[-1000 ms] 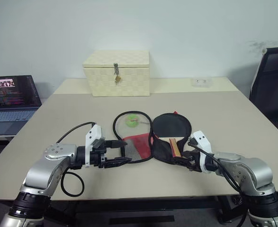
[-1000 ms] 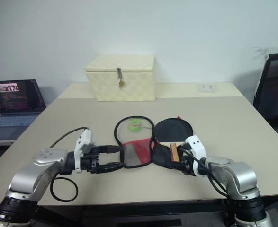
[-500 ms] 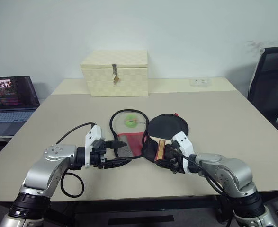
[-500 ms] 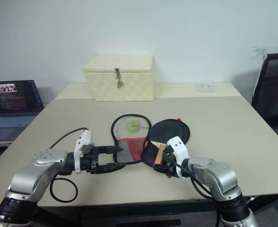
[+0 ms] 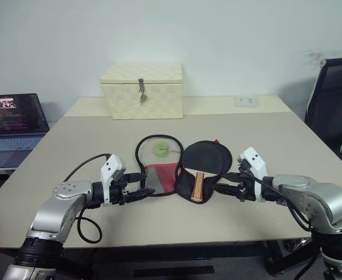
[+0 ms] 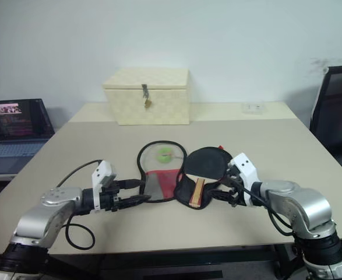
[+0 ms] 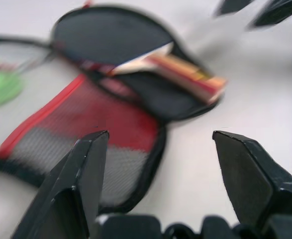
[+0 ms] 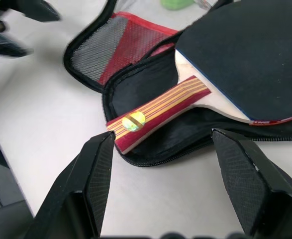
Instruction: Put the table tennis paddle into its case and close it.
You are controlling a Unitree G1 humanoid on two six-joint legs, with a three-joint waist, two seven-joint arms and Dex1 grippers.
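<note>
on the beige desk (image 5: 264, 146) the case (image 5: 165, 178) lies unzipped and spread flat in two halves, near the middle of the near edge: its left half shows a red mesh pocket and a looped black zip edge with a round green patch inside it, and its right half lies open beneath the table tennis paddle (image 5: 206, 161). the paddle rests on that right half with its round black blade toward the far side and its striped wooden handle (image 8: 158, 113) pointing toward the near edge, lying across the black lining; the case is not closed over it. the left hand (image 5: 149, 193) sits low at the near left corner of the case, its two black fingers (image 7: 78, 174) parted and empty, their tips at the edge of the mesh half, though i cannot tell whether they touch it. the right hand (image 5: 228, 188) is just right of the paddle handle, fingers (image 8: 95, 172) spread wide with nothing between them, apart from the handle. at the far side of the desk stands a cream checkered box (image 5: 142, 90) with a metal latch, well apart from the case. a small white object (image 5: 247, 101) lies at the far right of the desk. an open laptop (image 5: 13, 125) sits on another surface at the left, and a black chair (image 5: 332, 105) stands at the right.
</note>
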